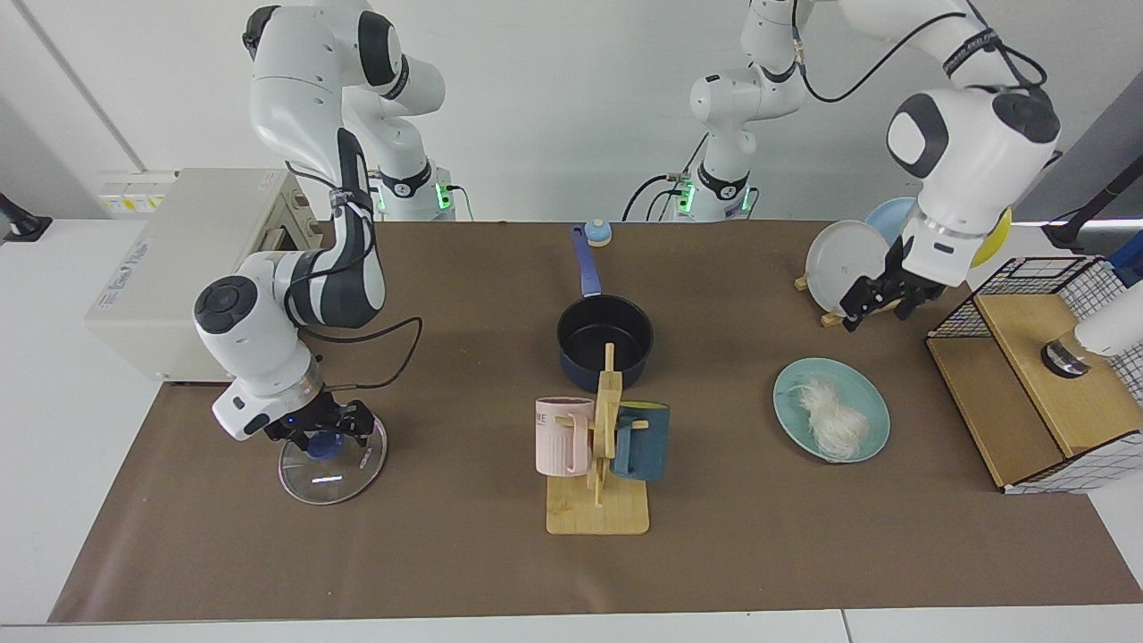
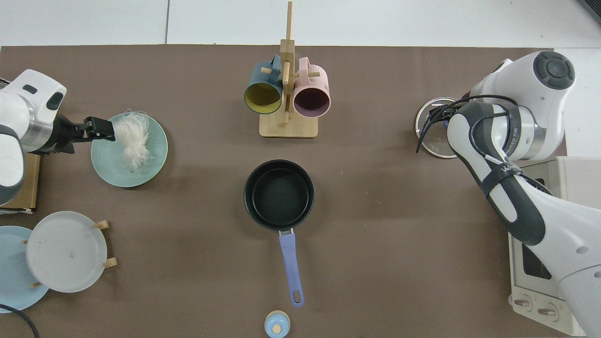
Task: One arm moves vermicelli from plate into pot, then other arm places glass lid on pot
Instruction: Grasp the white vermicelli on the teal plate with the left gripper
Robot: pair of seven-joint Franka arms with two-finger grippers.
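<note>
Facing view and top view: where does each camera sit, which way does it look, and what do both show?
Facing view: across the table from the robots, looking at both bases; the left gripper hangs above the table beyond the plate, the right gripper at the glass lid.
Top view: above the table, looking straight down; both forearms show, no bases.
Shared: the pot, empty, the vermicelli on the plate, the mug rack and the lid.

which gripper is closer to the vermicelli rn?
Left. The left gripper hangs above the teal plate at its rim, beside the vermicelli. The right gripper is across the table, at the glass lid's knob.
</note>
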